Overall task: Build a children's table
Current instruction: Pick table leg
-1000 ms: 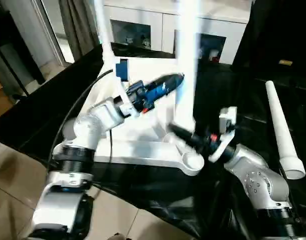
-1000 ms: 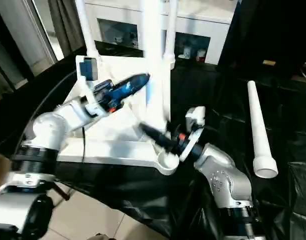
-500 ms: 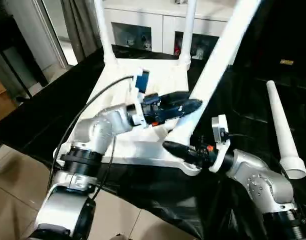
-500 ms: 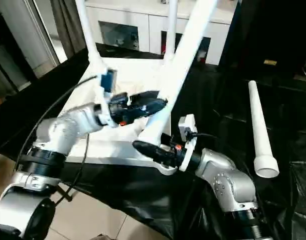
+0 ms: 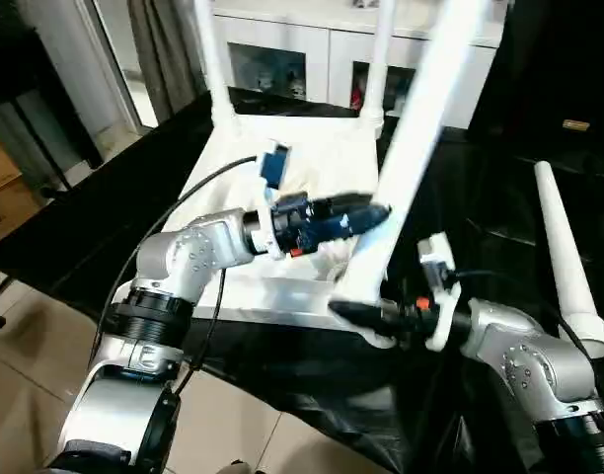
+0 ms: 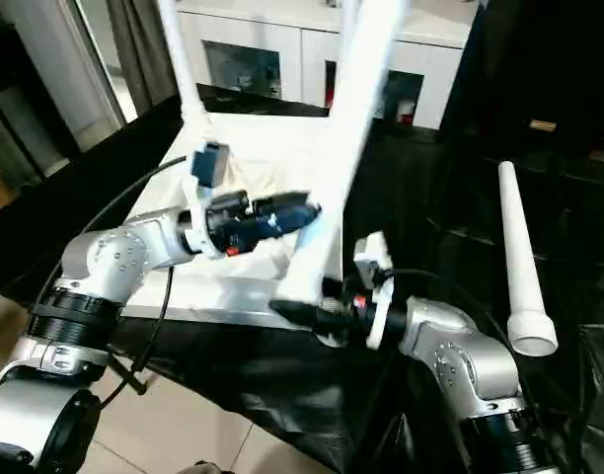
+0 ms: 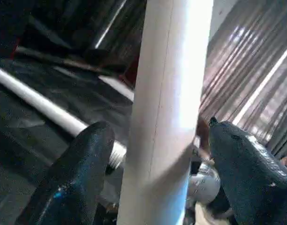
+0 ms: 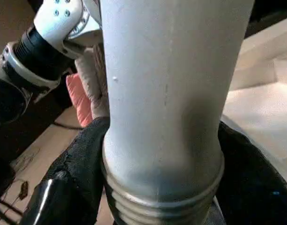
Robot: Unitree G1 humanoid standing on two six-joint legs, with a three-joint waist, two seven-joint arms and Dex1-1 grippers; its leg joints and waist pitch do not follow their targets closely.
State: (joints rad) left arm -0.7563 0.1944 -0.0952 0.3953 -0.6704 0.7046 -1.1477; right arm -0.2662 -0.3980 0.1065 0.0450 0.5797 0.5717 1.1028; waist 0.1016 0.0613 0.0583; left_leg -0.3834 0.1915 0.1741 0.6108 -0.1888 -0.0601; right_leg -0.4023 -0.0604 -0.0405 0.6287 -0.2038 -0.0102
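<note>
Tabletop point(image 5: 312, 168) lies upside down on black sheeting, two far legs upright. Third leg point(image 5: 411, 148) stands at near right corner socket, long axis leaning up and right. Right gripper point(image 8: 157, 187) fingers clasp its threaded base; left gripper point(image 7: 157, 154) fingers straddle its shaft, slightly apart.

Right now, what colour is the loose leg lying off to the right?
Plain white, no pattern. The loose leg lies on black sheeting; the right eye view shows it best.

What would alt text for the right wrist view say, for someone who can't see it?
A thick white table leg stands between the two black fingers of the robot's right tool, its threaded end showing at the base. Behind it are the white tabletop and the robot's other silver arm.
</note>
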